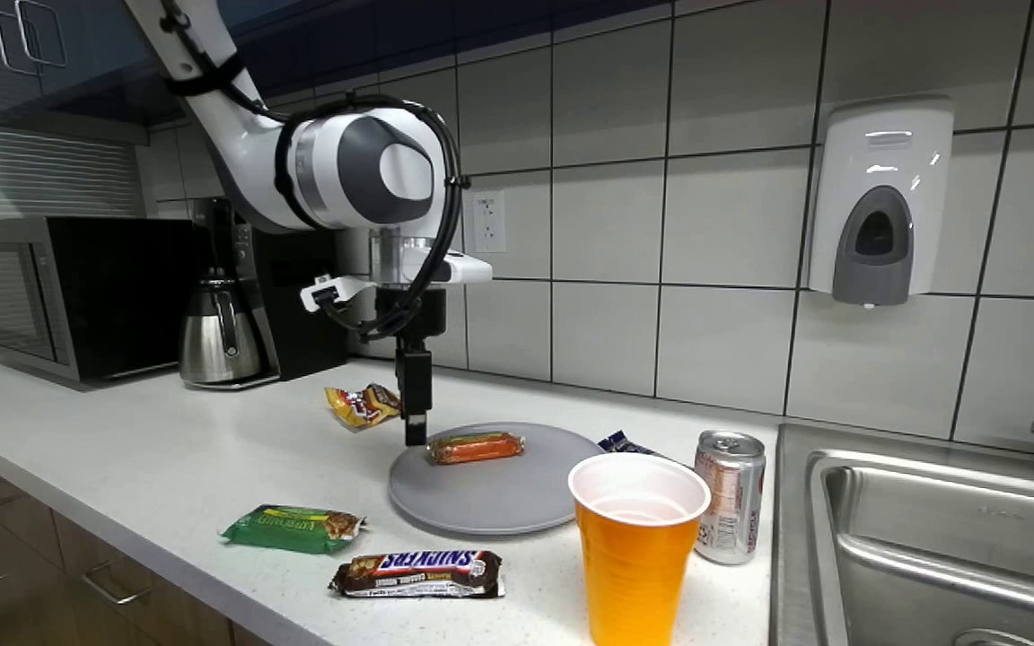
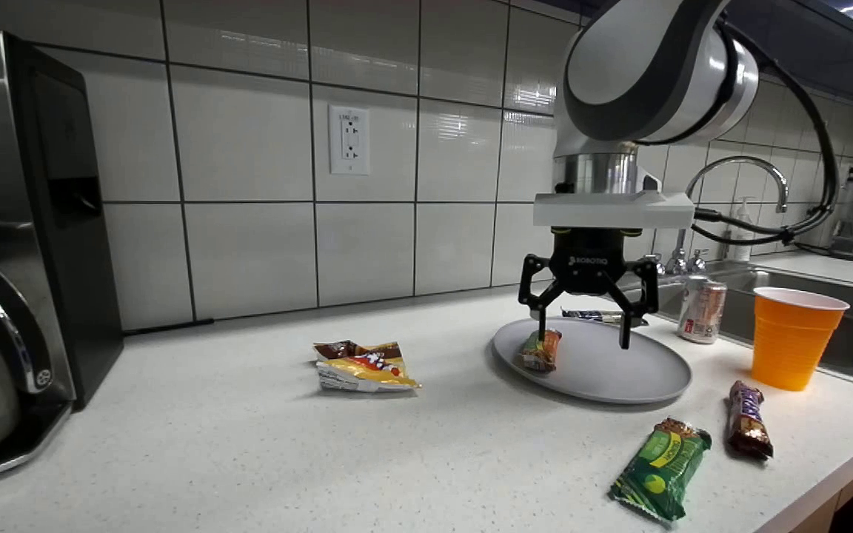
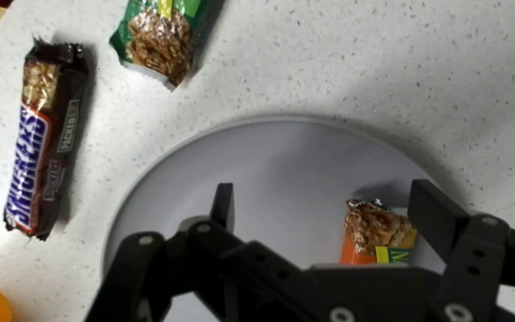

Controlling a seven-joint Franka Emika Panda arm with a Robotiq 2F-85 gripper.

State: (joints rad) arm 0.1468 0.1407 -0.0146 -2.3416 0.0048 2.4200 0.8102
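My gripper (image 2: 583, 340) hangs open above the grey plate (image 2: 623, 379), fingers pointing down and nothing between them. Nearest to it is an orange wrapped bar (image 1: 477, 449), lying on the plate. In the wrist view that bar (image 3: 369, 230) shows below the jaws, closer to the right finger (image 3: 436, 219), its lower part hidden by the gripper body. A green wrapped bar (image 1: 293, 528) and a dark Snickers bar (image 1: 418, 574) lie on the counter in front of the plate. A yellow and brown wrapper (image 2: 367, 368) lies behind the gripper in an exterior view (image 1: 364, 405).
An orange cup (image 1: 638, 556) and a silver can (image 1: 731, 498) stand between plate and sink (image 1: 948, 529). A dark blue wrapper (image 2: 597, 316) lies behind the plate. The tiled wall bounds the back; a coffee maker with a steel carafe (image 1: 221, 332) and a microwave (image 1: 77, 296) stand farther along.
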